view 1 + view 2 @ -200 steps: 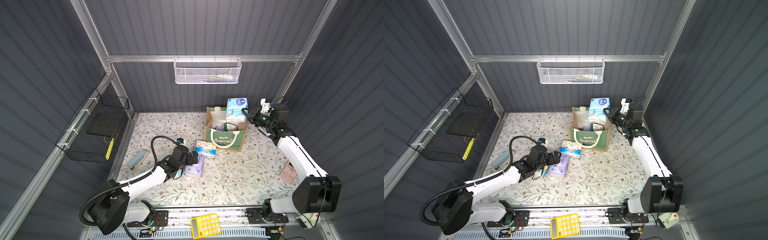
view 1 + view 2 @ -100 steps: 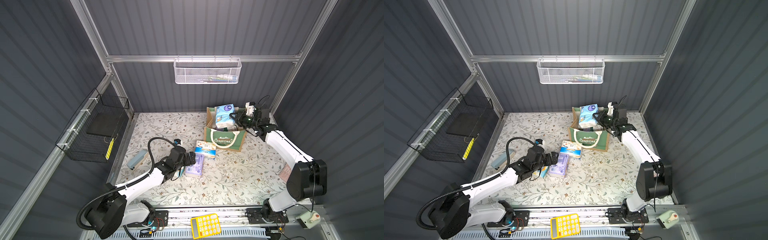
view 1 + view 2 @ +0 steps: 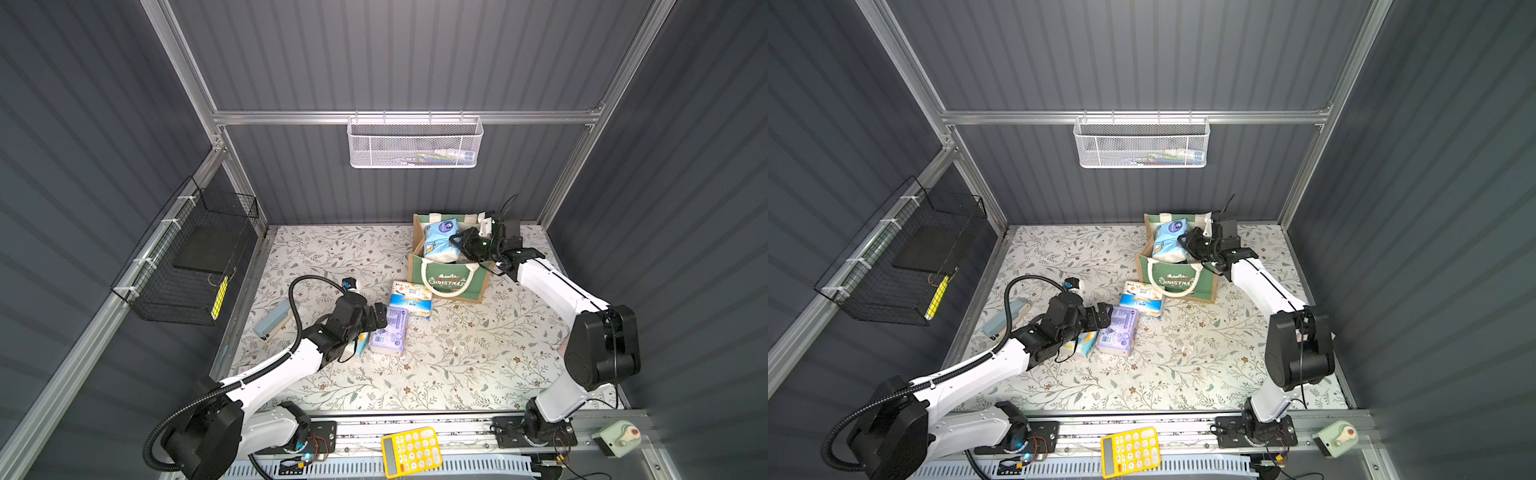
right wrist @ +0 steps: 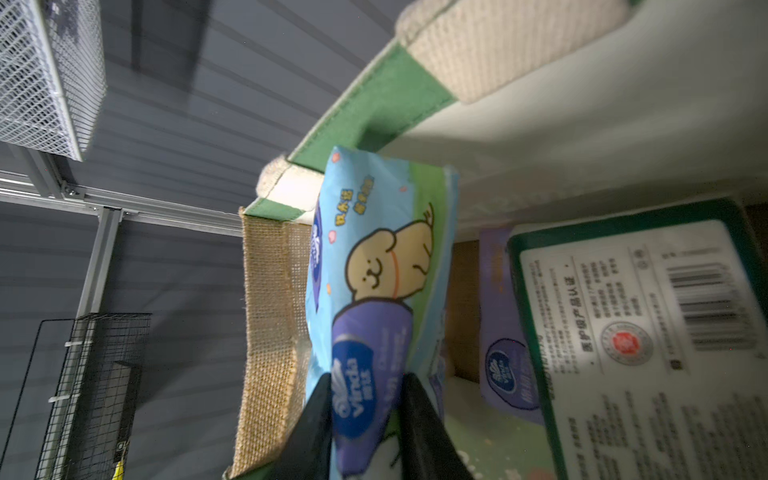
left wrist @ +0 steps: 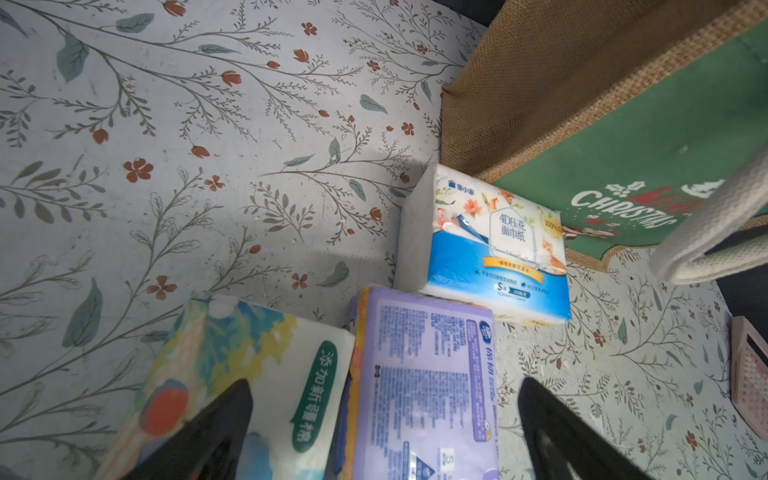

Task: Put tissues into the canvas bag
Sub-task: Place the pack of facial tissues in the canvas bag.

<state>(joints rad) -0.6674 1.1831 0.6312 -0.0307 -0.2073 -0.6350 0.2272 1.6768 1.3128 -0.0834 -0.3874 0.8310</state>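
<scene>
Floral mat; right fingers pinch blue pack half-hidden in bag; left fingers spread.

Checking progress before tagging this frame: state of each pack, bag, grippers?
canvas bag: upright, open
light blue pack: held at bag mouth
dark green pack: inside bag
purple-white pack: inside bag
lavender pack: on table, below left jaws, ungripped
white-blue-orange pack: on table by bag front
cartoon-printed pack: on table beside lavender pack
left gripper: open
right gripper: shut on light blue pack
</scene>
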